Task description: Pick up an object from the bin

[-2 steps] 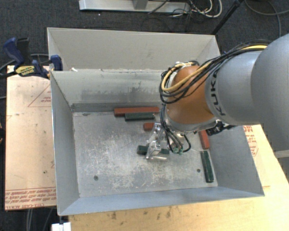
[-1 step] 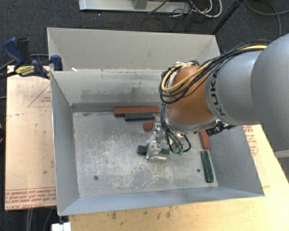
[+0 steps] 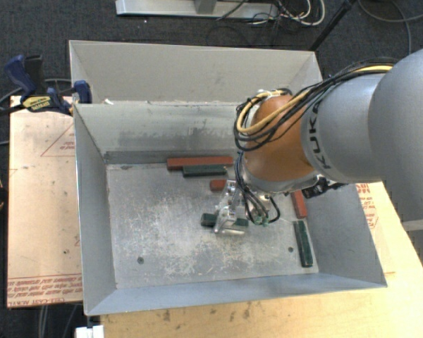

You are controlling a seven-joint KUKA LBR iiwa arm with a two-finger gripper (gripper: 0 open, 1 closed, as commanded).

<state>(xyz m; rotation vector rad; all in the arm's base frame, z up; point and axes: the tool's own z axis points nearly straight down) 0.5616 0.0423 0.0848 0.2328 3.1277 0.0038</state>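
The big grey arm (image 3: 381, 132) comes in from the right. Its last part wears a round orange cover (image 3: 278, 146). Yellow and black cables (image 3: 250, 122) loop over the left side of the cover, and more thin ones hang under it. The gripper (image 3: 228, 224) sits below the cover, on its near left side. It is small and shiny, and it points down.
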